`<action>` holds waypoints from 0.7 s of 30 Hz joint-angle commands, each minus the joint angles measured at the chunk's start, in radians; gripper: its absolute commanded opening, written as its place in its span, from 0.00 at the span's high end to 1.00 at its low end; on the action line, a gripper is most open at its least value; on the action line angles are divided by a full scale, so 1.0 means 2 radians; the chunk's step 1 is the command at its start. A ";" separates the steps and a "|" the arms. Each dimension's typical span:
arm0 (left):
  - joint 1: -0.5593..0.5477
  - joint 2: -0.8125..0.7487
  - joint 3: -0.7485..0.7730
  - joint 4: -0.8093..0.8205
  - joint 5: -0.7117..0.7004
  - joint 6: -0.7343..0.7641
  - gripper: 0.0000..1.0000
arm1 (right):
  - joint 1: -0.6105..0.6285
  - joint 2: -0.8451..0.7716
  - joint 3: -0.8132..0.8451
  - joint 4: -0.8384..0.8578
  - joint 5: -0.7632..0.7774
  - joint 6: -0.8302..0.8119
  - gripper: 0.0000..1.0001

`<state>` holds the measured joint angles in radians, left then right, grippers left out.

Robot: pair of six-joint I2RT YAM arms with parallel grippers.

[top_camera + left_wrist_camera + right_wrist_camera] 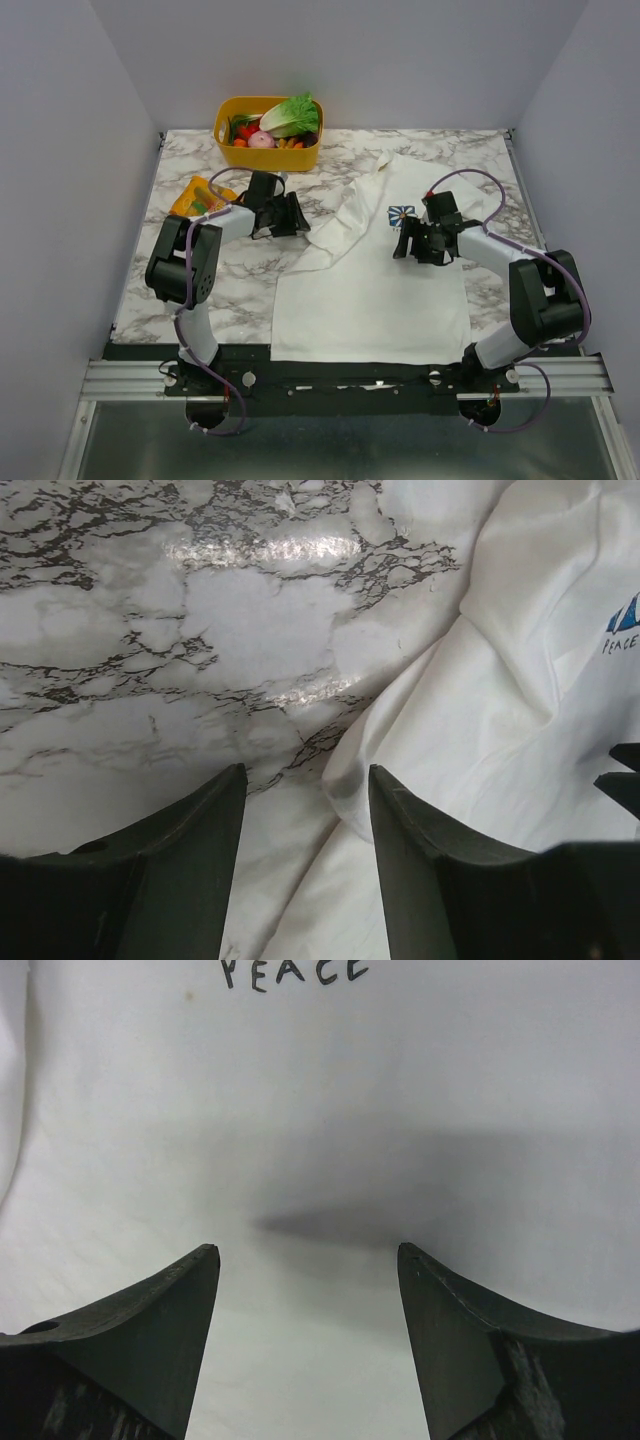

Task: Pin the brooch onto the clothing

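Note:
The clothing, a white T-shirt (pixel 370 290), lies spread on the marble table with its blue chest print (pixel 402 215) facing up. The brooch is out of view in every view. My left gripper (pixel 288 215) is open at the shirt's left edge. In the left wrist view its jaws (pixel 306 770) stand apart, and a rumpled fold of the shirt (pixel 500 710) lies loose between them, close to the right finger (pixel 420 860). My right gripper (pixel 415 242) hovers open just below the print. Between its fingertips (pixel 308 1247) there is only flat white cloth (pixel 320 1090), below the "PEACE" lettering (pixel 295 972).
A yellow basket (pixel 225 135) of toy vegetables stands at the back left. An orange snack packet (pixel 198 196) lies on the marble just behind my left forearm. The table (pixel 215 300) is walled in by grey panels on three sides.

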<state>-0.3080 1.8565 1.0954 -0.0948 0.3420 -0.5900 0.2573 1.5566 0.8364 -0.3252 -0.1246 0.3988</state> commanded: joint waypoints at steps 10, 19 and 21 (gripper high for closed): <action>-0.008 0.025 0.029 0.035 0.056 -0.013 0.98 | 0.002 -0.009 -0.013 -0.007 -0.007 -0.001 0.20; -0.002 -0.013 0.080 0.005 -0.050 0.030 1.00 | 0.002 -0.019 -0.017 -0.008 -0.011 0.005 0.20; 0.005 -0.025 0.086 0.005 -0.059 0.033 1.00 | 0.002 -0.019 -0.018 -0.008 -0.013 0.006 0.21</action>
<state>-0.3164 1.8893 1.2125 -0.0654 0.3336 -0.5751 0.2573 1.5394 0.8204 -0.3233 -0.1345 0.4000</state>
